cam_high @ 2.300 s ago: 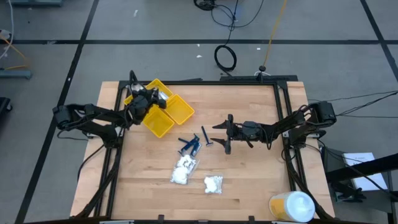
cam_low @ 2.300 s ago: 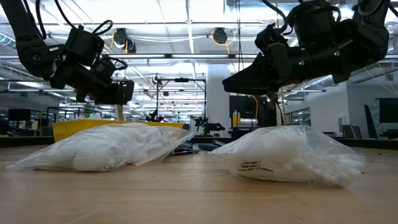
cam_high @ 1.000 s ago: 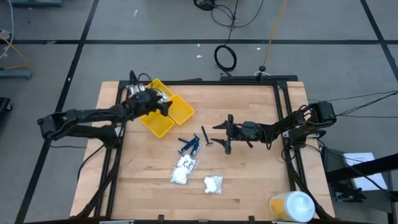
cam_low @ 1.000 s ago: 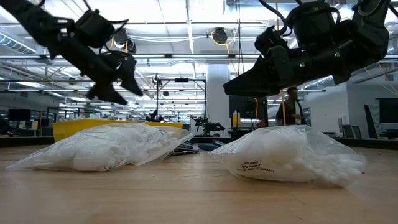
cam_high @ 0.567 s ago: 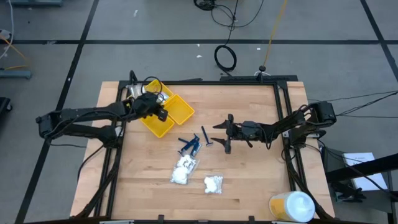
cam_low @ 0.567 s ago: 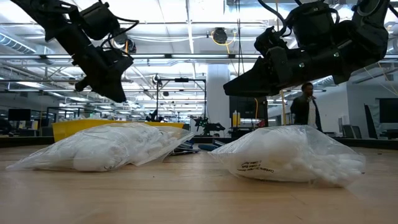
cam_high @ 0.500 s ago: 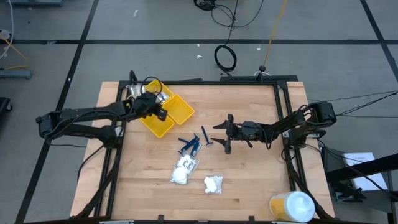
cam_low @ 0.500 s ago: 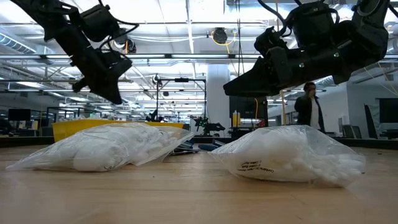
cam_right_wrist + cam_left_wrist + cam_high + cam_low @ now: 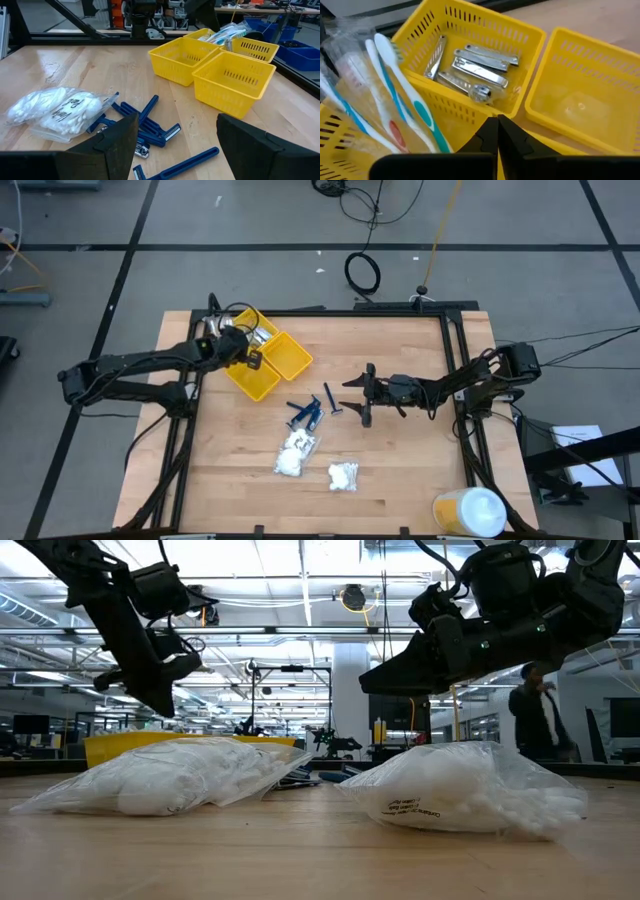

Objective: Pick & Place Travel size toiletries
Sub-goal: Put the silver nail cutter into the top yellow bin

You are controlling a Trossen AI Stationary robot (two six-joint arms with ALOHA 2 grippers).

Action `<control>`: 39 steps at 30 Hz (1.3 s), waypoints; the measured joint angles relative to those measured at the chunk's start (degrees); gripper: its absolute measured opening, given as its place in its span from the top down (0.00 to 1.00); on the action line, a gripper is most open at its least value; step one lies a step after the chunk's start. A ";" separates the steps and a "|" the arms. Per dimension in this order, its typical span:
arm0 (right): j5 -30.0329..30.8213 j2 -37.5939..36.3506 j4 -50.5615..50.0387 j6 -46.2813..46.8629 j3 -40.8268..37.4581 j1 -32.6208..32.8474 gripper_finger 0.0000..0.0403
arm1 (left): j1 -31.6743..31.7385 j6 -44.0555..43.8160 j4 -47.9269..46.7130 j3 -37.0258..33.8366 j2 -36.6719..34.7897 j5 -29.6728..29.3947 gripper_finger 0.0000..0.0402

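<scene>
- Toiletries are split up: blue razors (image 9: pixel 308 412) and two bags of cotton lumps (image 9: pixel 296 452) lie loose mid-table, while toothbrushes (image 9: pixel 395 100) and nail clippers (image 9: pixel 470 67) sit in the yellow baskets (image 9: pixel 285 360)
- left gripper (image 9: pixel 497 131) hovers over the baskets, fingers pinched together, nothing in them
- right gripper (image 9: pixel 358 395) hangs just beside the razors, spread wide, empty
- big white-and-yellow container (image 9: pixel 470 512) sits at the table's near right corner

toothbrushes (image 9: pixel 395 100) cut off by edge; bag (image 9: pixel 470 790) print unreadable.
</scene>
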 joint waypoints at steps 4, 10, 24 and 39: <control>0.01 0.00 0.04 0.02 0.00 0.00 0.37 | -0.01 0.12 -0.14 -0.71 1.09 3.12 1.00; -0.01 0.00 0.06 0.02 0.00 0.00 0.37 | 0.78 1.39 3.31 -0.76 5.29 2.74 1.00; 0.00 0.00 0.06 0.02 0.00 0.00 0.37 | 4.77 4.66 10.01 -0.71 12.84 -9.69 0.99; 0.03 0.00 -2.78 0.23 0.19 0.19 0.37 | -2.71 19.89 27.17 0.91 9.97 -1.00 0.98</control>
